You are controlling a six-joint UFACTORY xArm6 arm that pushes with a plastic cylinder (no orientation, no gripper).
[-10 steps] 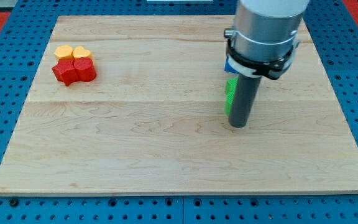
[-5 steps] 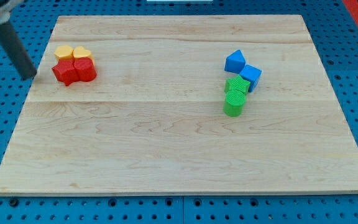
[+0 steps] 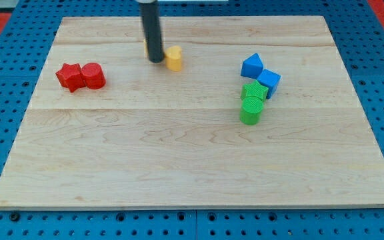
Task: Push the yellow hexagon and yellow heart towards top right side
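— Where do we stand on the counter (image 3: 179,167)?

— My tip (image 3: 155,61) is down on the wood in the upper middle of the board, a little towards the view's left. We carry a plain dark rod, so there are no fingers to call apart or together.

— And the yellow pieces?

— One yellow block (image 3: 173,59) sits just beside my tip, on the view's right of it, close enough that we cannot tell whether they touch. Its top looks notched, rather like a heart, but we would not swear to it. A second yellow sliver (image 3: 145,47) peeks out from behind the rod on the view's left – most of it is hidden, so we cannot tell its shape.

— So both are near the rod?

— Yes, one on either side, in the upper part of the counter and well short of the top right corner.

— What else do we see?

— Two red blocks at the view's left, touching each other: a red star-like block (image 3: 69,77) and a red round block (image 3: 93,75) on its right. They lie well apart from my tip. On the view's right we have a cluster – a blue block (image 3: 252,66) at the top, another blue block (image 3: 269,83) just below and to its right, then a green block (image 3: 254,91) tucked against that one, and a green round block (image 3: 250,111) touching it from below.
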